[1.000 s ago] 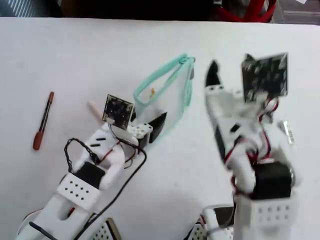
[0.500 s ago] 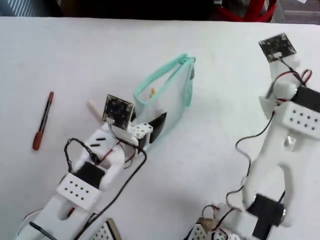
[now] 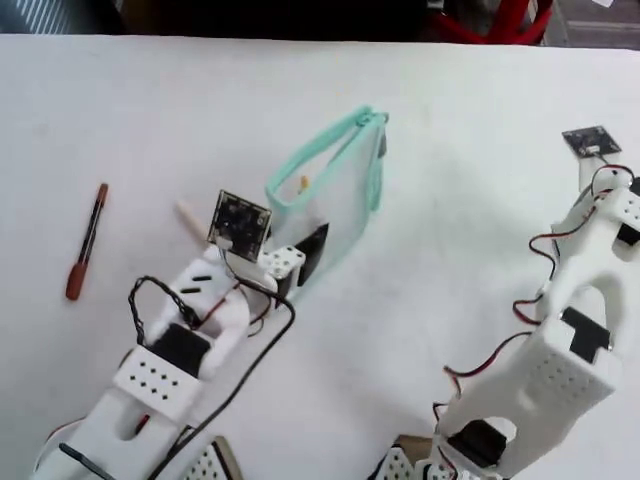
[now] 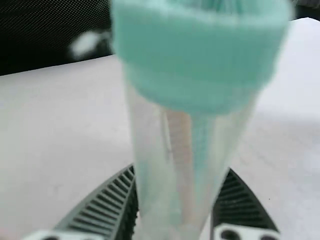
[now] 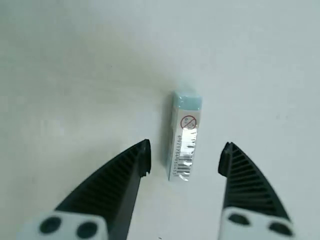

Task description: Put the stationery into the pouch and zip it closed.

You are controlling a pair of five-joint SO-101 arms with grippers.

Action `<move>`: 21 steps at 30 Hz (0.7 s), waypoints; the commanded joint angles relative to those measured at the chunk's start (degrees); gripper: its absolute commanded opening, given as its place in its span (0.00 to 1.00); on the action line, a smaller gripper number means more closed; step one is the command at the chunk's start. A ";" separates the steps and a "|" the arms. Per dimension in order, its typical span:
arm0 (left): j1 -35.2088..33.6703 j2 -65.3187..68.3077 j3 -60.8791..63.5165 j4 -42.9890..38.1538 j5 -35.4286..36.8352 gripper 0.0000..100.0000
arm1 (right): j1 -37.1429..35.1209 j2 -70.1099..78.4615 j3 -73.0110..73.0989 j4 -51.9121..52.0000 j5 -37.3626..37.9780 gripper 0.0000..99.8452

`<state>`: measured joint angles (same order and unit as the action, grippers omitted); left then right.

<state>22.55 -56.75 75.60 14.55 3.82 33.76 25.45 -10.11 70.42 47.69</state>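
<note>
bright, even light; soft shadows (table point(image 3: 480, 90) glares)

White table point(image 3: 480, 120); red object point(image 3: 508, 20) beyond far edge.

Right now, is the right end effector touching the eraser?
Apart. In the right wrist view the open right end effector frames the eraser, with bare table showing on each side of it.

Above a white table point(image 5: 75, 60), right gripper point(image 5: 186, 146) with black ribbed fingers point(image 5: 122, 182) spread wide. Between the tips, touching neither, a small eraser point(image 5: 184, 132) lying flat: pale teal at the far end, a paper sleeve with barcode and red-ringed symbol nearer the gripper. Faint shadow along one long side.
</note>
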 commanded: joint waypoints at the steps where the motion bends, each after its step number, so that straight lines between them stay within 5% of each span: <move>1: -0.40 -1.01 -0.53 -0.79 -0.70 0.20 | 0.57 2.95 -2.90 -0.22 0.35 0.20; 7: -0.22 -0.92 -0.53 -0.79 -0.79 0.20 | 0.22 7.43 -3.16 -0.57 0.44 0.09; 21: -0.22 -1.01 -0.53 -0.79 -0.88 0.20 | 0.57 1.98 -5.45 1.89 -0.79 0.02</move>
<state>22.55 -56.75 75.60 14.55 3.30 34.29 33.27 -12.48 69.54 47.69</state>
